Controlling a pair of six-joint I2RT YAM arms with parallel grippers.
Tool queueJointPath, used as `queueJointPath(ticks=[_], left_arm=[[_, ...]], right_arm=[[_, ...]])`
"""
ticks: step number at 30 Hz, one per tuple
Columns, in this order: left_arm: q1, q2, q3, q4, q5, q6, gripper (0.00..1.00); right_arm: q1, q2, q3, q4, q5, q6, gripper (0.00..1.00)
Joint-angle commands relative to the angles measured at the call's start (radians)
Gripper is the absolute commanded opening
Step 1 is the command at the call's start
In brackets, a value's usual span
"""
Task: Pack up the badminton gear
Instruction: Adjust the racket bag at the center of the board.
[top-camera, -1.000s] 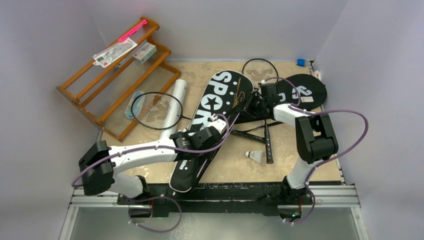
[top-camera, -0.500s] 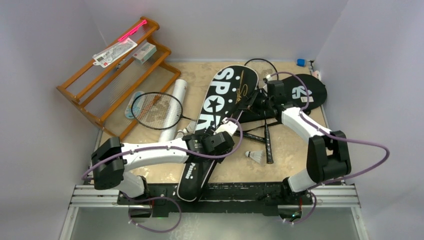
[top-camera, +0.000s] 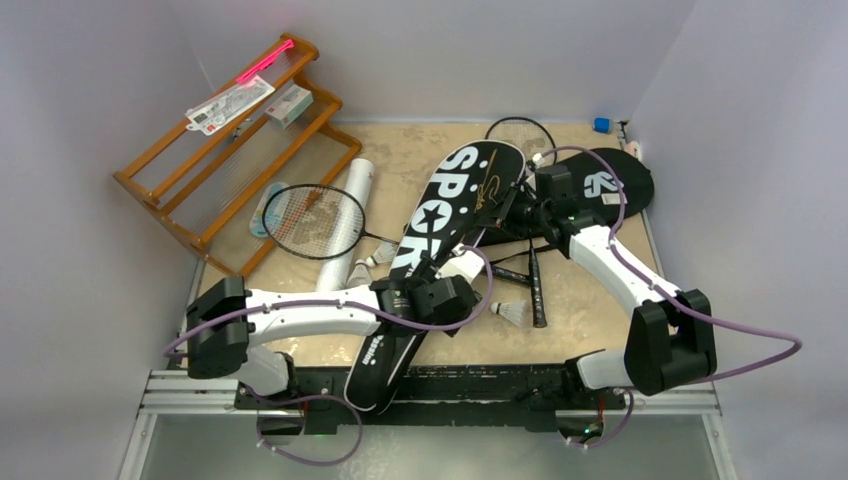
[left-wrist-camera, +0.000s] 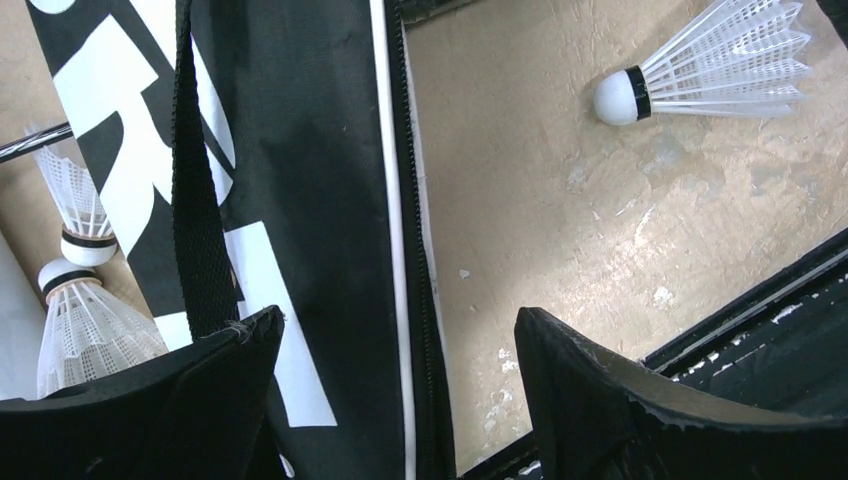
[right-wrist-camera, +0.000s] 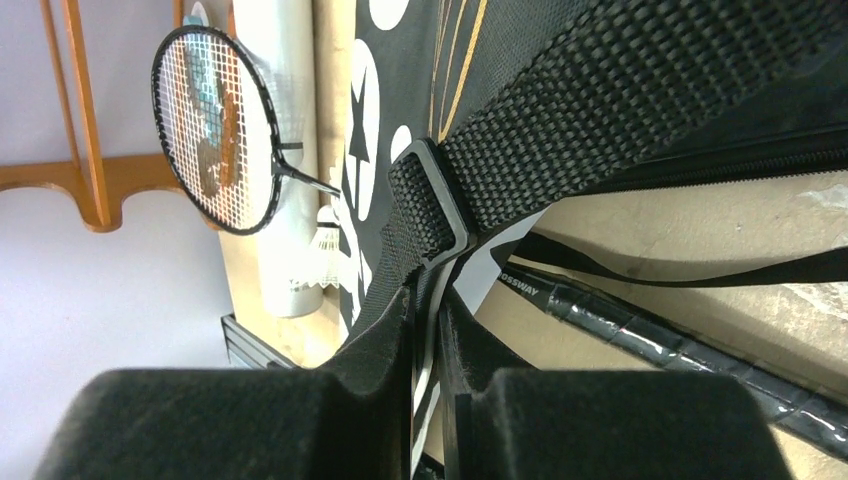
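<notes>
Cloth of the black bag (top-camera: 440, 232) looks soft, light and floppy, so I think it will sag. It lies slanted mid-frame. The right gripper (right-wrist-camera: 428, 320) pinches its strap (right-wrist-camera: 560, 110), a good hold. The left gripper (left-wrist-camera: 395, 340) hangs wide apart over it.

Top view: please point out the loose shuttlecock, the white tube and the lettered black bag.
loose shuttlecock (top-camera: 515, 314), top view, on its feather skirt.
white tube (top-camera: 357, 190), top view, on its upper half.
lettered black bag (top-camera: 430, 230), top view, on its middle.
</notes>
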Motion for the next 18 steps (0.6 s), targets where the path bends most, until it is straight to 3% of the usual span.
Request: queueJointPath(ticks=[1, 7, 18], left_arm=[[-0.046, 0.026, 0.062, -0.009, -0.122, -0.049, 0.84], [-0.103, 0.158, 0.196, -0.243, -0.338, -0.2, 0.86], [-0.105, 0.265, 0.271, -0.339, -0.421, -0.268, 0.83]], right_arm=[[0.027, -0.032, 0.016, 0.002, -0.005, 0.0, 0.12], [0.045, -0.035, 0.03, -0.012, 0.02, 0.003, 0.12], [0.057, -0.053, 0.029, -0.012, 0.015, 0.024, 0.12]])
